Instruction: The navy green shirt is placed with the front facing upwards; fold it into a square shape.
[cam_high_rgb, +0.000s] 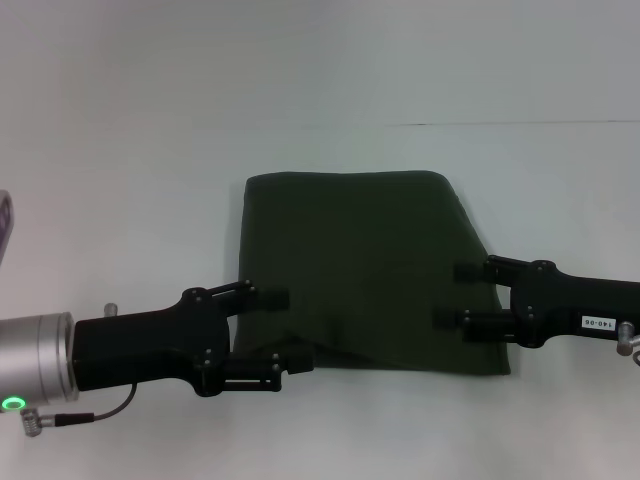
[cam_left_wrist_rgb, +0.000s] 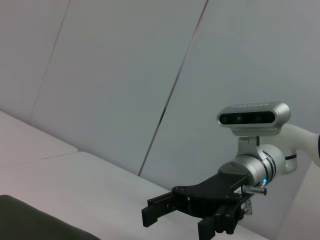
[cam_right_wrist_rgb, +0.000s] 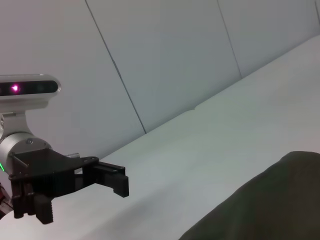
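Olive shirt (cam_high_rgb: 370, 270) — soft, folded squarish.

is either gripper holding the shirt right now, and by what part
Nothing is held. The left gripper and right gripper are both open over the folded shirt's side edges.

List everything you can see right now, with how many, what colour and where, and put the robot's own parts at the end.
shirt: one, dark olive green, folded into a rough rectangle, plain side up, middle of the table.
table: one, white, under the shirt.
left gripper: one, black, open, over the shirt's near left corner.
right gripper: one, black, open, over the shirt's right edge.
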